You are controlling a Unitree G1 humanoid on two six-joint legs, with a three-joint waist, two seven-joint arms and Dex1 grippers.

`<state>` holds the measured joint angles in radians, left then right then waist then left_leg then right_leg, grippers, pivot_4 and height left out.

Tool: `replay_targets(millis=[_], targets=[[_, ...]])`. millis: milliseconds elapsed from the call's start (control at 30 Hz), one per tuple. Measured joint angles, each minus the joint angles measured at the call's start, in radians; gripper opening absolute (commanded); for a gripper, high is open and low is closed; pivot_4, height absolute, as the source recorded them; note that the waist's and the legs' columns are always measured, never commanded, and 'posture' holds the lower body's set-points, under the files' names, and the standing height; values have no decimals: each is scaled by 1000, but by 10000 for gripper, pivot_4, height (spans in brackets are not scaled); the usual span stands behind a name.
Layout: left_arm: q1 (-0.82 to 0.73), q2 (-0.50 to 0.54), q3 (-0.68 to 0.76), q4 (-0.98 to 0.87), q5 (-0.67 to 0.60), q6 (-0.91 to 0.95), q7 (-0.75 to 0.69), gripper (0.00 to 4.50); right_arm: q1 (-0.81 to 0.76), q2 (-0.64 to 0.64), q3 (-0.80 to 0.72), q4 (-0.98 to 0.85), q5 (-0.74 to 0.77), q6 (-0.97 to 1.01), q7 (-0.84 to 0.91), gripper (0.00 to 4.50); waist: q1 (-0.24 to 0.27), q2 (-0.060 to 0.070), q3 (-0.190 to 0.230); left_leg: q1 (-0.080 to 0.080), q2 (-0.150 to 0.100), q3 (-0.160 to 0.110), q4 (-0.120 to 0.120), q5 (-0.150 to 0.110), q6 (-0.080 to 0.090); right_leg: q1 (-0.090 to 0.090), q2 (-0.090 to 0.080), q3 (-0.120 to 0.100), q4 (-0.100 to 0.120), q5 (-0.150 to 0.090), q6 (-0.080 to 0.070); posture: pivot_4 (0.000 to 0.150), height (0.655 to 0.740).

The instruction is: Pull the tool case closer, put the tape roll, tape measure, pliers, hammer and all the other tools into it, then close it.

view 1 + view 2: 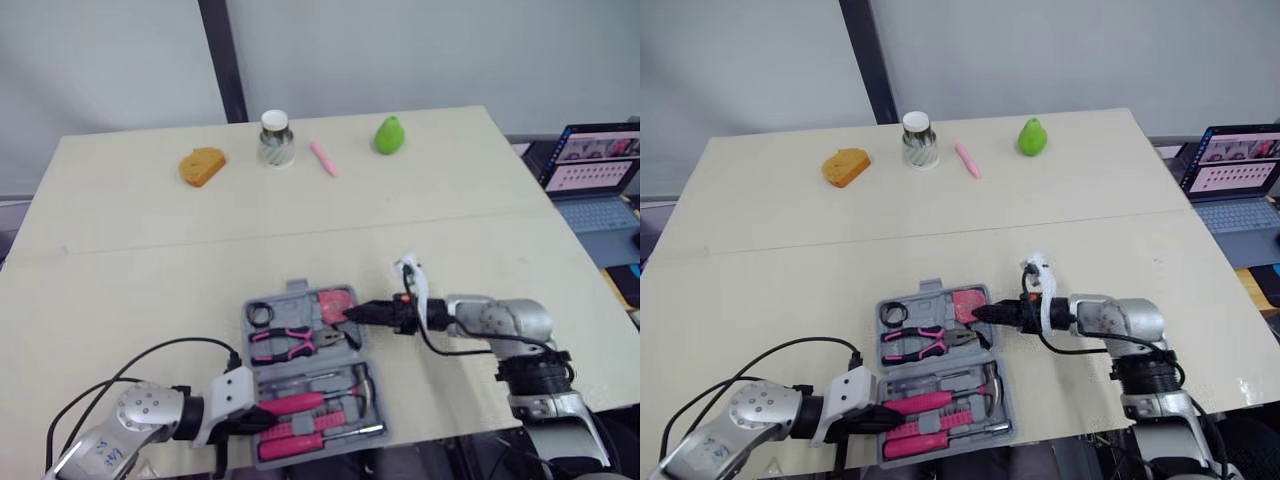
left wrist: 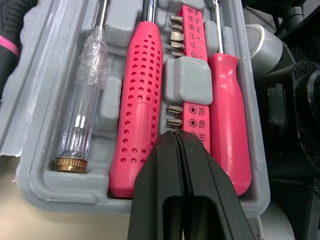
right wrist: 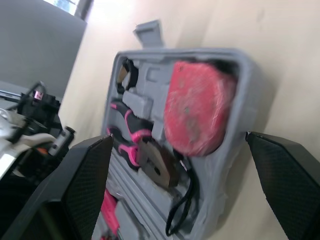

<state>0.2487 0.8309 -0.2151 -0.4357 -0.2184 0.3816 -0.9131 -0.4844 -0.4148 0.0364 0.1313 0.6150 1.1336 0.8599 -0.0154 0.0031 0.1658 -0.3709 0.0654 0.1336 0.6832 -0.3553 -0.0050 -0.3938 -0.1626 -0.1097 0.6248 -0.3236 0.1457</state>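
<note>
From the head, the open tool case (image 1: 249, 318) lies at the near edge of the tabletop (image 1: 150, 260), with the tape roll (image 1: 262, 314), pliers (image 1: 285, 343) and hammer (image 1: 362, 385) in it. The left tool (image 1: 262, 422) reaches into its near-left end. The right tool (image 1: 352, 313) meets its far-right corner at the tape measure (image 1: 335, 300).

The left wrist view adds that the left tool's fingers (image 2: 160, 190) are pressed together, empty, over the bit strip (image 2: 192, 30) between the hammer's pink handle and a pink screwdriver.

The right wrist view adds that the right tool's fingers (image 3: 85, 175) are spread wide, gripping nothing, flanking the tape measure's corner.
</note>
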Motion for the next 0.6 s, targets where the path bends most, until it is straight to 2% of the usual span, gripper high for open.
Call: replay_targets(millis=[600], targets=[[-3,-2,-3,16,0,-16,-6,0,-39,75,-3,60,-29,6,-58,44598,-10,5,-4,0,0,0,0,0,0,0,0,0,0,0,0,1500,7400]])
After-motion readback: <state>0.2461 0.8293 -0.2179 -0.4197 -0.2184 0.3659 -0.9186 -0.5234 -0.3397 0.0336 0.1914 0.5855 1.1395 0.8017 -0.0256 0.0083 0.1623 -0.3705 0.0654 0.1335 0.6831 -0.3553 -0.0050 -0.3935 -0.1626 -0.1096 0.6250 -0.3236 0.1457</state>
